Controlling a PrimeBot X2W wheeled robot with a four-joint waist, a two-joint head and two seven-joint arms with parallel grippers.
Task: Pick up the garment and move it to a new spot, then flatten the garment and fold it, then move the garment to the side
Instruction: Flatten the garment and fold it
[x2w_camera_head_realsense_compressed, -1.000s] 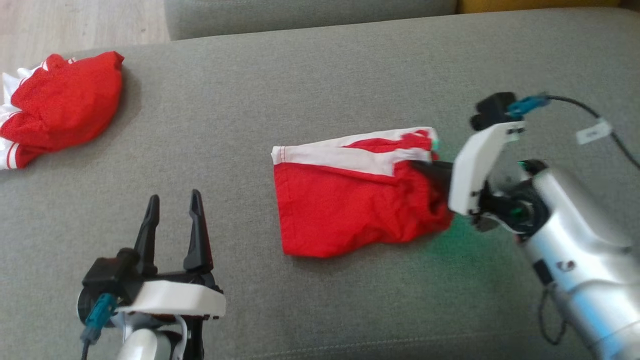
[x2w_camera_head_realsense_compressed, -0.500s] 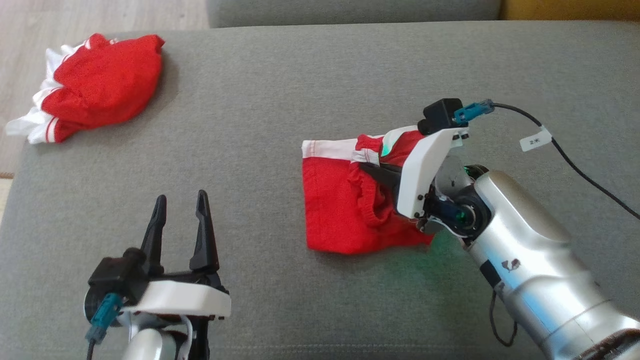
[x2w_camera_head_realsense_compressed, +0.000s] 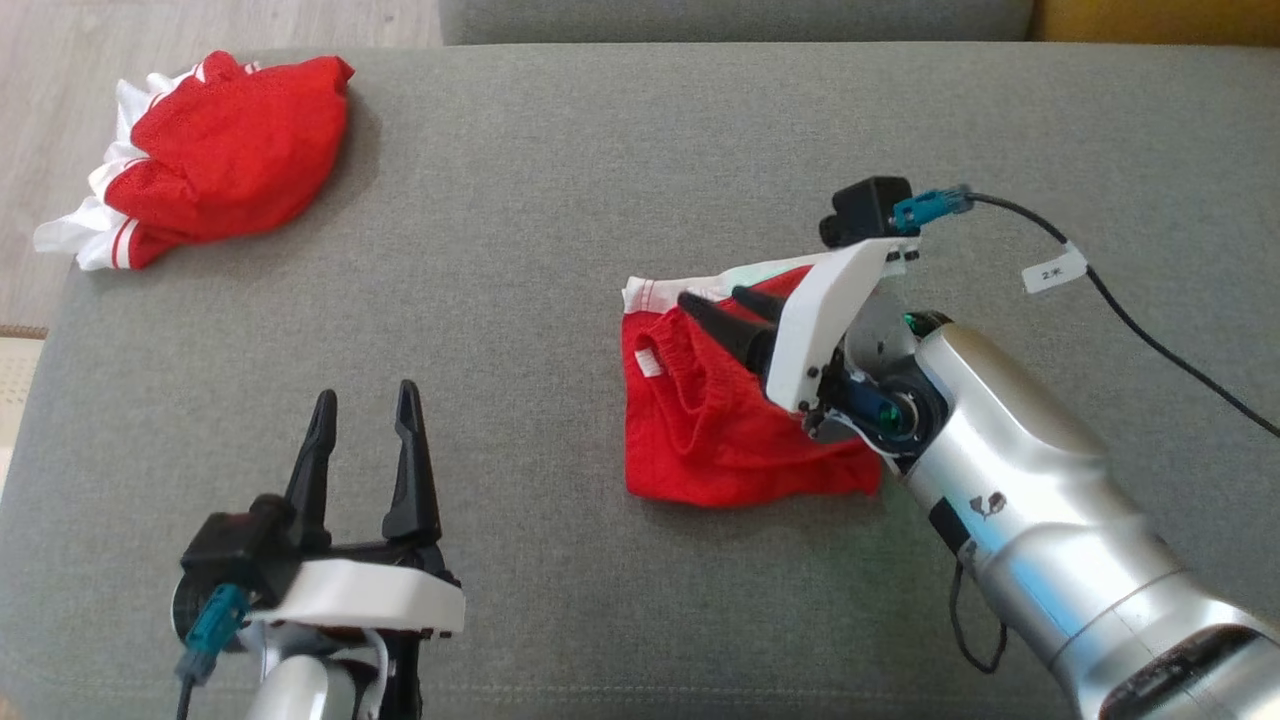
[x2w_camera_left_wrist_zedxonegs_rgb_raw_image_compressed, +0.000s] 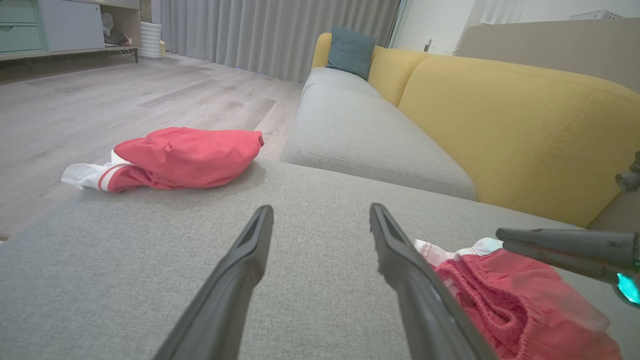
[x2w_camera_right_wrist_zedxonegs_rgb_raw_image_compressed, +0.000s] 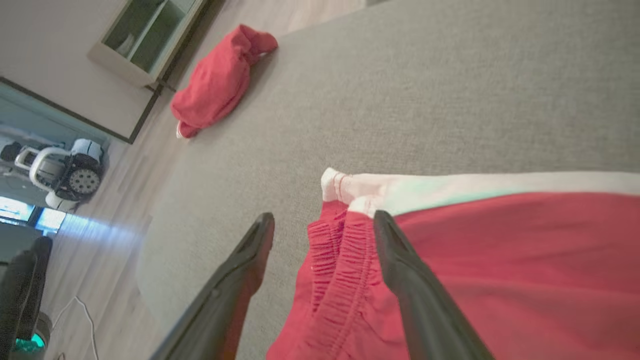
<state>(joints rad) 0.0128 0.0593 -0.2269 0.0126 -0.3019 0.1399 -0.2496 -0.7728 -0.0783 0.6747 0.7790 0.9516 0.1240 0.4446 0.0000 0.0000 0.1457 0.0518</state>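
right gripper (x2w_camera_head_realsense_compressed: 712, 298) — spread wide, holding nothing; over garment (x2w_camera_head_realsense_compressed: 720, 450)

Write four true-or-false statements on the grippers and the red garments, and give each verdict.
1. The right gripper is open over the shorts. True.
2. The left gripper grips the shorts. False: it is open, apart from them.
3. A second red garment lies at the cushion's far left corner. True.
4. The shorts lie spread in one layer. False: they are folded over, waistband on top.
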